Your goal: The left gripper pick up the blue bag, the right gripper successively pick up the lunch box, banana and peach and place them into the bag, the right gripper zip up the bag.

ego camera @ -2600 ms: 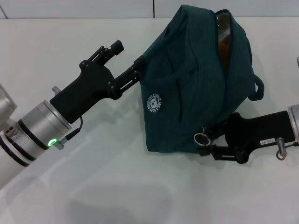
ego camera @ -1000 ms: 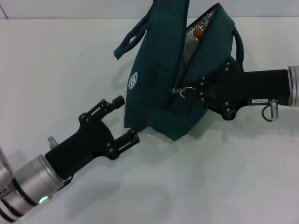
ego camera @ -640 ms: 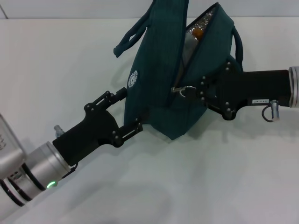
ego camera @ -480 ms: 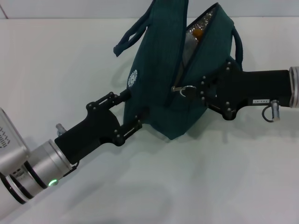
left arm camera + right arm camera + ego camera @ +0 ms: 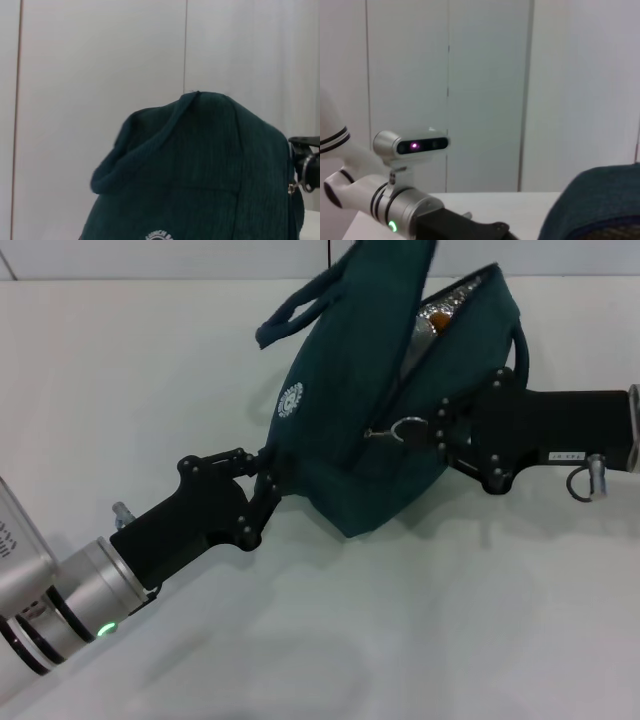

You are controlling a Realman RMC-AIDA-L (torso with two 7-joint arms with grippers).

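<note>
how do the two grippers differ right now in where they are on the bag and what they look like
The left gripper sits at the blue bag's lower left corner, closing on the fabric; the right gripper is at the zipper side, by the metal ring pull. The left gripper has a silver wrist with a green light; the right gripper's wrist is silver too. Both are black two-fingered claws touching the bag.

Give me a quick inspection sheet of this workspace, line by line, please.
Surface: white table, bare around the bag.
Job's things: blue bag upright, zipper partly open, ring pull near the right gripper; something orange and a shiny lining show in the opening.
Clutter: nothing seen.
Grippers: left gripper closing on the bag's lower corner; right gripper at the zipper side, by the pull.
Cables: a short looped cable at the right gripper's wrist.
Surroundings: pale panelled wall behind.
</note>
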